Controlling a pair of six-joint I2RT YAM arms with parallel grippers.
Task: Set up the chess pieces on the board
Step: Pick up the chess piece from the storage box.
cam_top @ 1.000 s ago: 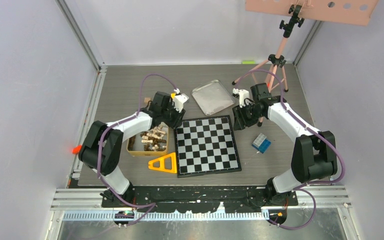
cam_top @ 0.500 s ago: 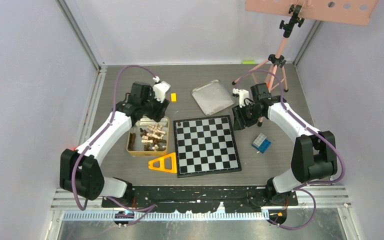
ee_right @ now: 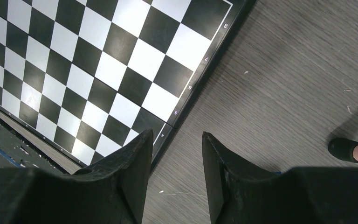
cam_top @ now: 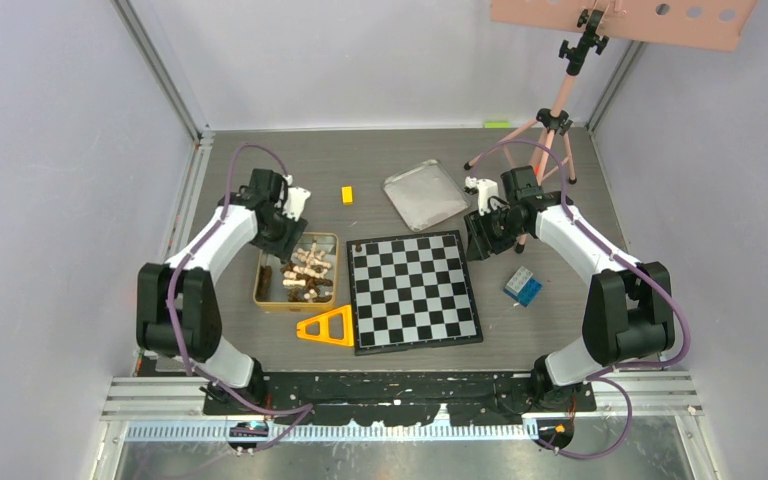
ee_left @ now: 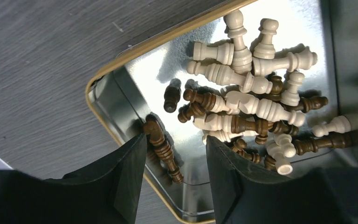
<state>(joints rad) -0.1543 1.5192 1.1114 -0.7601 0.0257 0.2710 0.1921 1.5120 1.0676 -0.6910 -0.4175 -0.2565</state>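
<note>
The chess pieces (cam_top: 305, 275), dark brown and pale, lie heaped in a gold tin (cam_top: 260, 292) left of the board (cam_top: 415, 290), whose far-left corner square holds a dark piece. My left gripper (cam_top: 285, 228) hangs open over the tin's far-left corner. In the left wrist view its jaws (ee_left: 176, 139) stand apart over the tin's rim (ee_left: 121, 58), with a dark piece (ee_left: 161, 147) lying loose between them, close to the left finger (ee_left: 130, 177). The pale and dark heap (ee_left: 242, 88) lies further in. My right gripper (cam_top: 480, 237) is open and empty by the board's far-right corner, over bare table (ee_right: 177, 135) beside the board's edge (ee_right: 88, 60).
A small yellow block (cam_top: 347, 195) lies on the table behind the tin. A silver tin lid (cam_top: 425, 195) sits behind the board, and an orange triangle (cam_top: 328, 328) in front of the tin. A blue block (cam_top: 523, 286) lies right of the board. A tripod (cam_top: 550, 130) stands at the back right.
My left gripper opened and left a dark chess piece on the board's far-left corner square. It then swung left and came over the tin's far-left corner. The right arm has not moved.
</note>
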